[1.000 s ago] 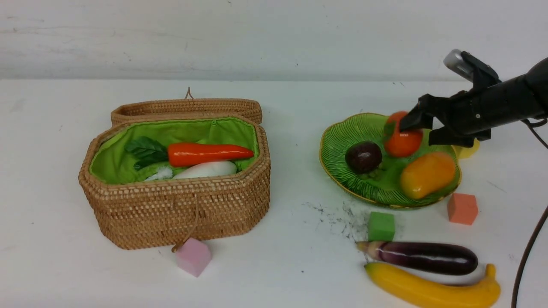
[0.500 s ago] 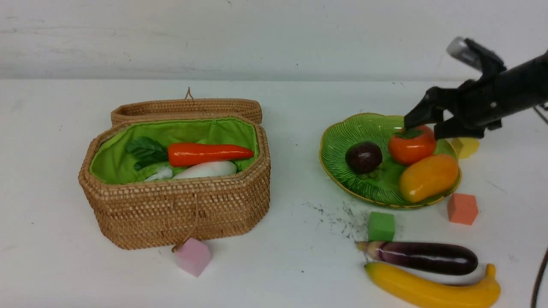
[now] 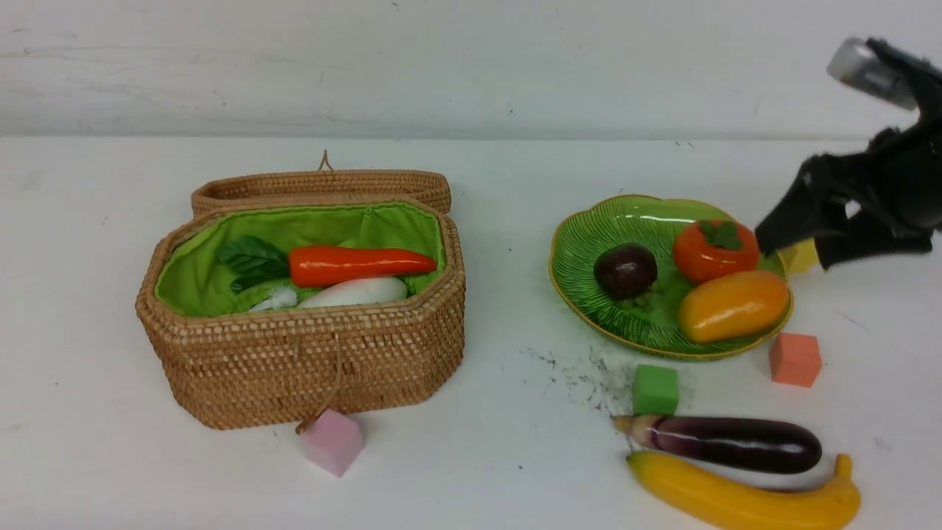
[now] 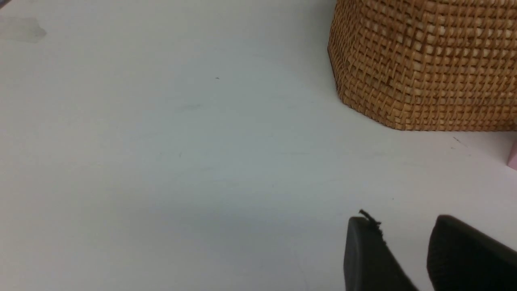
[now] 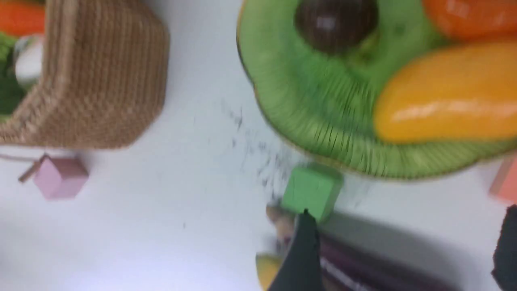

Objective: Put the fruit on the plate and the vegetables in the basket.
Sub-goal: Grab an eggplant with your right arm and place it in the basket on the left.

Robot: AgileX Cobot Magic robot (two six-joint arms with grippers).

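The green plate (image 3: 589,243) holds the dark mangosteen (image 3: 625,270), the orange persimmon (image 3: 714,250) and the yellow-orange mango (image 3: 733,305). My right gripper (image 3: 793,252) hangs open and empty just off the plate's right rim; in the right wrist view its jaws (image 5: 406,218) stand wide apart above the eggplant (image 5: 363,266). The purple eggplant (image 3: 728,442) and the yellow banana (image 3: 743,497) lie side by side on the table at the front right. The open woven basket (image 3: 309,361) holds the carrot (image 3: 360,265) and the white radish (image 3: 353,292). My left gripper (image 4: 400,221) is open with nothing in it, low over bare table beside the basket (image 4: 424,60).
Foam cubes lie about: green (image 3: 655,389) between plate and eggplant, orange (image 3: 794,358) right of the plate, pink (image 3: 333,442) at the basket's front, yellow (image 3: 806,255) partly behind my right gripper. The basket lid (image 3: 320,188) is folded back behind it.
My right gripper has let go of the persimmon, risen and drawn back to the right. The persimmon now rests upright on the plate and the mango has shifted slightly.
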